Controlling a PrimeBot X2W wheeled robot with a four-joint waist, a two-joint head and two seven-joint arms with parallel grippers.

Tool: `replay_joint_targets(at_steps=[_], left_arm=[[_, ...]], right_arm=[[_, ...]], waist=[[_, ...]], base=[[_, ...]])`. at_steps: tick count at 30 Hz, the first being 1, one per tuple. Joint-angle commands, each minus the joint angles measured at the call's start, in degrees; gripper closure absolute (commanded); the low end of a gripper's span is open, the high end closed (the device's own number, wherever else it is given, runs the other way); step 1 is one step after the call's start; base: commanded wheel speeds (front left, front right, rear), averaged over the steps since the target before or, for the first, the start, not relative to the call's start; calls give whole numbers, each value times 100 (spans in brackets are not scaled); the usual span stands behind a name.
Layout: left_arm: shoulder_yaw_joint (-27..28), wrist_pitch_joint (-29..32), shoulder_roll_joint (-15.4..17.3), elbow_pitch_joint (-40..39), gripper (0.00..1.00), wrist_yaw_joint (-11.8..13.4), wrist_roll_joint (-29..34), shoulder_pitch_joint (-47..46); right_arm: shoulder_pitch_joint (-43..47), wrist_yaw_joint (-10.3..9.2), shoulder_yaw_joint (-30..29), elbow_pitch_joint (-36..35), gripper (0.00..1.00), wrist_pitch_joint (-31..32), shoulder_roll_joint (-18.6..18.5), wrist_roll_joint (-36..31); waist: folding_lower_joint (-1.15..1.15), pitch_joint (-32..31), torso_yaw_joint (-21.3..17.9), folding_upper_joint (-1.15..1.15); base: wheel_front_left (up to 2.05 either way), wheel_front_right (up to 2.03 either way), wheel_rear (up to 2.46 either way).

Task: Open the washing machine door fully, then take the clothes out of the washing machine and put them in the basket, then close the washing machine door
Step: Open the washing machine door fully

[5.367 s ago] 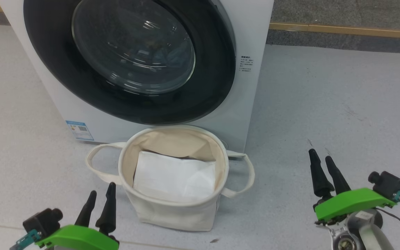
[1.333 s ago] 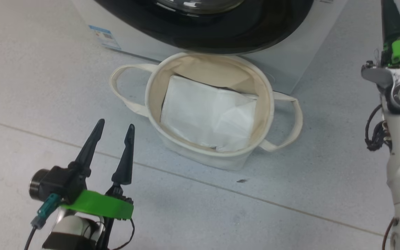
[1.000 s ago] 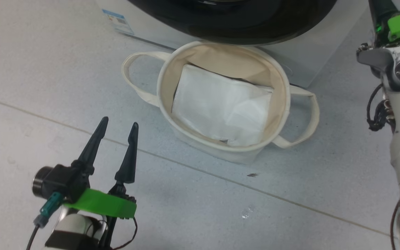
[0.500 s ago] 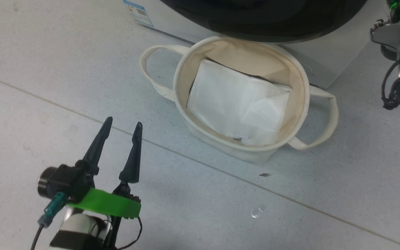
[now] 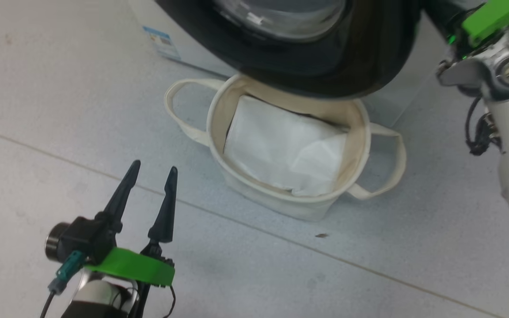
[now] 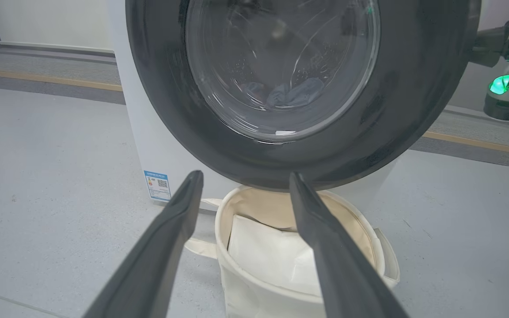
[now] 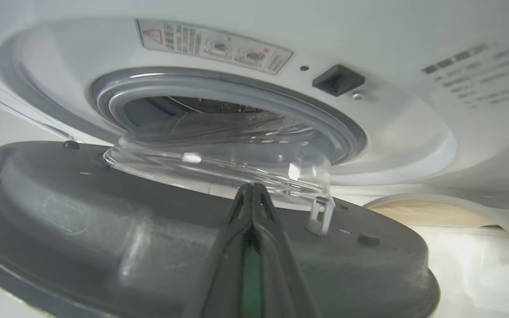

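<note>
With my right tool (image 7: 252, 189) pinched together at the inner face of the partly open washing machine door (image 5: 316, 70), which overhangs the basket (image 5: 214, 132), I should sweep it wide and steadily, left tool (image 5: 153, 167) spread, idle.

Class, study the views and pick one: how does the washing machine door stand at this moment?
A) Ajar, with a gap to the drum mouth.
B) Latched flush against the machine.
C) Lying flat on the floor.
A: in the right wrist view the washing machine door stands away from the washing machine, and the grey-ringed drum mouth shows in the gap.
</note>
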Motion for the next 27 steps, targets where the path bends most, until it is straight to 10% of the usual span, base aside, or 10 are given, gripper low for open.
replay_joint_targets(at_steps=[1, 19, 27], left_arm=[[212, -68, 189, -121, 0, -10, 6, 14], [185, 13, 217, 311, 0, 55, -278, 741], [20, 227, 239, 452, 0, 2, -317, 879]], right_arm=[[51, 43, 147, -202, 100, 142, 212, -50], [1753, 43, 1192, -640, 100, 715, 1117, 327], [2207, 43, 2404, -829, 100, 34, 1147, 1919]], waist=[[0, -164, -114, 0], [0, -1626, 72, 0], [0, -2178, 526, 0]], base=[[0, 0, 0], [0, 0, 0], [0, 0, 0]])
